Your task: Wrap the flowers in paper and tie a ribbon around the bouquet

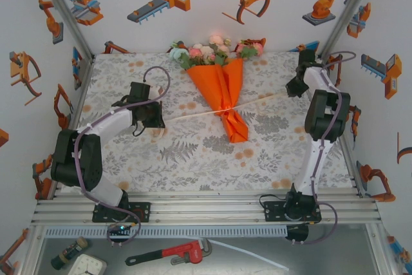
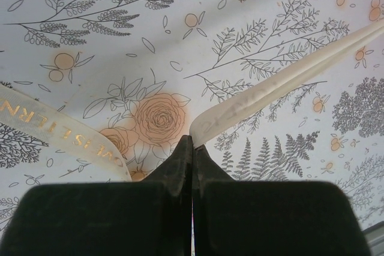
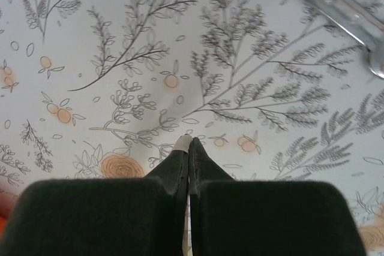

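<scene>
The bouquet (image 1: 225,91) lies at the back middle of the table, a cone of orange paper (image 1: 215,78) with its point toward me. The flowers (image 1: 215,48) spread from its far end. The cream ribbon (image 1: 193,113) stretches taut across the cone's narrow waist. My left gripper (image 1: 156,120) is shut on the ribbon's left end, and my right gripper (image 1: 293,89) is shut on its right end. From my left gripper (image 2: 192,140) the ribbon (image 2: 270,88) runs up and to the right, and a loose tail with gold letters (image 2: 60,139) lies beside it. A short ribbon tip (image 3: 184,142) pokes out of my right gripper (image 3: 189,143).
A floral-print cloth (image 1: 193,159) covers the table. Slanted metal frame posts (image 1: 64,11) stand at both back corners, one seen in the right wrist view (image 3: 336,4). Below the arm bases lie a red pipe wrench (image 1: 174,252) and a small clock (image 1: 87,265).
</scene>
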Available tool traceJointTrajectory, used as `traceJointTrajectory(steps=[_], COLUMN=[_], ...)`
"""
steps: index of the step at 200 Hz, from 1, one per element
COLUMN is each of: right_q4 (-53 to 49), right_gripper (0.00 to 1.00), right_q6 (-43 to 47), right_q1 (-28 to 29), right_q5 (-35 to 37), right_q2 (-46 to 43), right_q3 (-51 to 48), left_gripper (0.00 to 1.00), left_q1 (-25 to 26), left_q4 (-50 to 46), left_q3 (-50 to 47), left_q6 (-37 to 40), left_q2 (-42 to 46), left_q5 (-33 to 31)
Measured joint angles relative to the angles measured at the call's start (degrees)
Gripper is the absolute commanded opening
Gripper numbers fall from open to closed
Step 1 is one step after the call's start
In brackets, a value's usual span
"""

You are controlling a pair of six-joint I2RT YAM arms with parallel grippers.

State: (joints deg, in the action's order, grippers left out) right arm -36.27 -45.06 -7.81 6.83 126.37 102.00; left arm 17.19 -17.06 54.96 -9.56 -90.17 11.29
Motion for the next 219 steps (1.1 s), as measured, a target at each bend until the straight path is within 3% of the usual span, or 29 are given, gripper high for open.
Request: traceJointTrajectory(steps=[32, 59, 86, 109, 132, 161, 194, 204, 219], right_q4=[1.8, 10.5, 20.0, 25.7, 27.6, 27.2, 25.3, 24.8, 24.1], right_gripper=[0.00, 0.00, 0.00, 0.00, 0.00, 0.00, 0.00, 0.08, 0.32], right_q6=[-1.0, -0.1, 0.9, 2.8, 4.0, 6.2, 11.2, 12.0, 12.4], right_q1=[-0.2, 0.0, 2.6, 8.5, 14.9, 18.5, 17.2, 15.8, 12.0], right_q5=[-1.5, -2.6, -2.1, -1.0, -1.5, -1.3, 5.4, 7.0, 7.5], right_q2=[-2.6, -9.9, -22.5, -34.1, -42.4, -47.4, -46.4, -44.9, -41.0], right_q3=[-4.0, -14.6, -27.2, -34.7, -38.8, -42.6, -43.5, -43.2, -42.2], left_gripper=[0.00, 0.00, 0.20, 0.35, 0.42, 0.56, 0.58, 0.57, 0.54], left_q1=[-1.3, -2.3, -2.4, -2.1, -1.6, -0.9, 0.2, 0.7, 1.2], left_q4=[0.1, 0.0, -0.2, -0.8, -0.7, -0.7, -0.4, 0.5, 1.5], left_q3=[-0.7, -1.3, -1.3, -0.4, 0.2, 0.2, -0.1, -1.0, -3.3], left_q6=[-0.9, -1.2, -1.4, -1.6, -1.8, -2.2, -5.8, -9.3, -16.3], left_q2=[0.8, 2.4, 4.2, 4.5, 5.2, 7.9, 9.9, 10.8, 12.6], left_q5=[0.2, 2.1, 1.3, -0.6, -2.0, -2.6, -3.0, -3.9, -6.7])
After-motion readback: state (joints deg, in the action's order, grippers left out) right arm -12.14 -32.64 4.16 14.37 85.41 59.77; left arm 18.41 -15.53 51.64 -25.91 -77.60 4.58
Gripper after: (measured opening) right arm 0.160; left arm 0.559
